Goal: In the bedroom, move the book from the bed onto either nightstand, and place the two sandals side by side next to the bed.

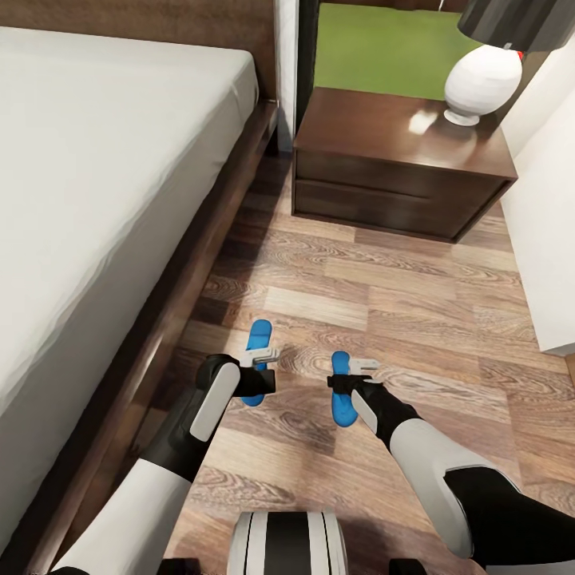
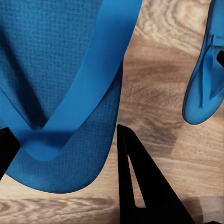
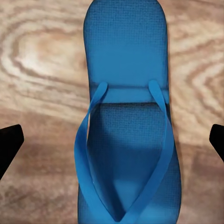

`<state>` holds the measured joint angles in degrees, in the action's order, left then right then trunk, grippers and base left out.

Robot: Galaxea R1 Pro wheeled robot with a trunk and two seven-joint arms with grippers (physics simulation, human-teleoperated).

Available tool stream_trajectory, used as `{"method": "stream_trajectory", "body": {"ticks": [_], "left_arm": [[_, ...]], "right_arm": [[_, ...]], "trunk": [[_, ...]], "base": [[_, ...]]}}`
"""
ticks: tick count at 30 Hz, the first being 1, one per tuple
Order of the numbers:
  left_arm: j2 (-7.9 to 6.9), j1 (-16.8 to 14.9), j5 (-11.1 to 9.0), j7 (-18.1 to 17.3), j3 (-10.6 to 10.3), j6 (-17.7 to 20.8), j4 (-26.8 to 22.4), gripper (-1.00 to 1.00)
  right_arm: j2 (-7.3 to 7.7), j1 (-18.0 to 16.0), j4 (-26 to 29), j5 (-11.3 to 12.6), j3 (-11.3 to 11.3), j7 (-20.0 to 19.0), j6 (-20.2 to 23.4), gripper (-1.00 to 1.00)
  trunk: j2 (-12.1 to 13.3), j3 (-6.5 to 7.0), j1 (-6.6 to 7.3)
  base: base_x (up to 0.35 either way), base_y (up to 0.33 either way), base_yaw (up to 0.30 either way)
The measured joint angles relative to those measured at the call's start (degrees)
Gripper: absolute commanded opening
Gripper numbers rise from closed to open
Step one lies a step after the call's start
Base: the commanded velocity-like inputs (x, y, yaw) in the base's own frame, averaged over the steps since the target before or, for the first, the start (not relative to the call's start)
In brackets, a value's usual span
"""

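A bedroom in a home, rendered in simulation.

A large bed (image 1: 88, 184) with a pale mattress and dark wooden frame stands along one side. Just beyond its corner sits a glossy dark-brown nightstand (image 1: 383, 152) with two drawers, bearing a white-based lamp (image 1: 481, 80). Behind it a window (image 1: 383, 48) shows green grass. Wood-plank floor (image 1: 415, 303), white walls, and two blue sandals (image 1: 257, 339) beside the bed.
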<state>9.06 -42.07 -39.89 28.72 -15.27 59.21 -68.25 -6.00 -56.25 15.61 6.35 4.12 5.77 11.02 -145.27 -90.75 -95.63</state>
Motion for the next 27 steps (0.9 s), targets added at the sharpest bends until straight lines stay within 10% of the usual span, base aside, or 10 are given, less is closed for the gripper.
{"method": "stream_trajectory", "body": {"ticks": [27], "left_arm": [[-0.02,0.0,0.1,0.2,0.0,0.0,0.0,-1.0]], "right_arm": [[0.08,0.0,0.1,0.0,0.0,0.1,0.0,1.0]], "trunk": [[-0.2,-3.55,-0.41]], "base": [[0.0,0.0,0.0]]}}
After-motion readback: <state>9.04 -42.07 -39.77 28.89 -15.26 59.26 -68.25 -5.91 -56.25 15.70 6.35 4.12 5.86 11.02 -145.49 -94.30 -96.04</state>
